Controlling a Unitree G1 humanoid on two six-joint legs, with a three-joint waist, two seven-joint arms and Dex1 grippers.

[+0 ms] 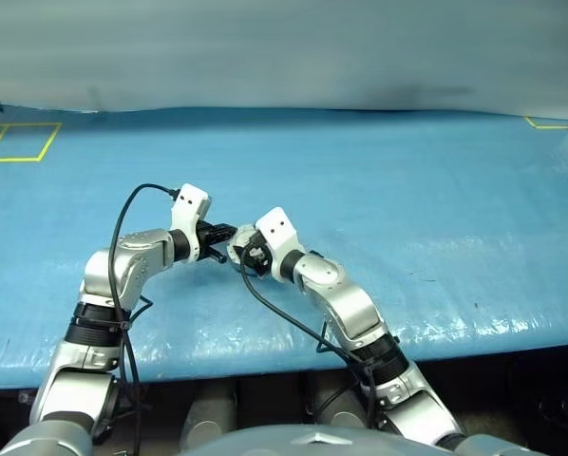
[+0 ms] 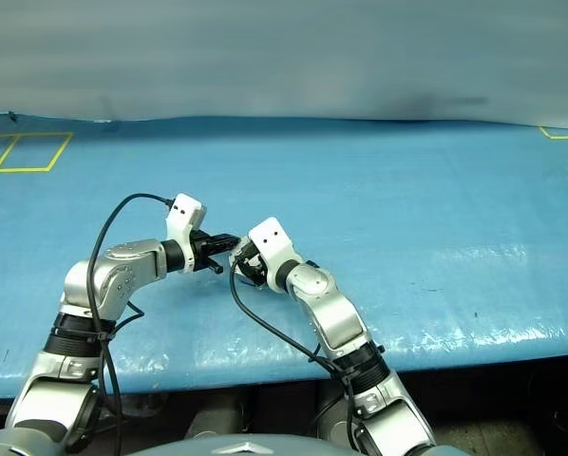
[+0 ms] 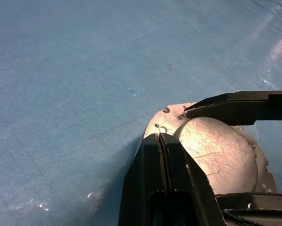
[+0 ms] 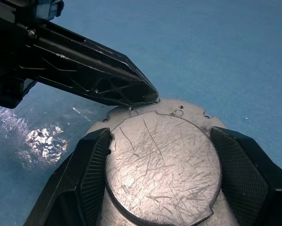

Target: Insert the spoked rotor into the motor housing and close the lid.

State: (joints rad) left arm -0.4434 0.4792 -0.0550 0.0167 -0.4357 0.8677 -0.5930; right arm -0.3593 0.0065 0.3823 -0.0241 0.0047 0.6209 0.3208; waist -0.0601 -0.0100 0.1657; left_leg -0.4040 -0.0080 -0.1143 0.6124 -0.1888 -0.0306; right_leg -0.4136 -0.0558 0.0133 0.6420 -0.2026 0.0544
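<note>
Blue plastic sheeting covers the whole desk (image 1: 379,190), kind of crinkly and shiny, with glare patches near the front edge and yellow tape lines (image 1: 18,142) marking rectangles at the far left corner and another bit at the far right. Behind it is just a plain grey wall (image 1: 284,47).

Both arms meet over the middle-left of the desk. The right gripper (image 4: 162,162) has its two black fingers (image 4: 91,165) spread wide, with textured pads on either side of the round grey metal motor housing (image 4: 178,110), clamping it by its edges. What faces the camera is the lid (image 4: 162,165), a plain grey disc closed on top of the case, its surface covered in fine scratches running every direction, slightly domed and dull-shiny. The housing's rim peeks out around the lid with a scalloped outline and a few tiny screw holes plus a small ring-shaped mark near the edge.

The left gripper (image 3: 161,141) is pinched fully together, the two black fingers pressed flat against each other into one wedge-shaped point. That tip sits right at the housing's rim, at or just beside it; I can't tell for sure if it's actually touching. In the right wrist view you can see the open lattice structure moulded into the side of the left finger.

Housing seems to be held above the sheeting, which shows below it.
</note>
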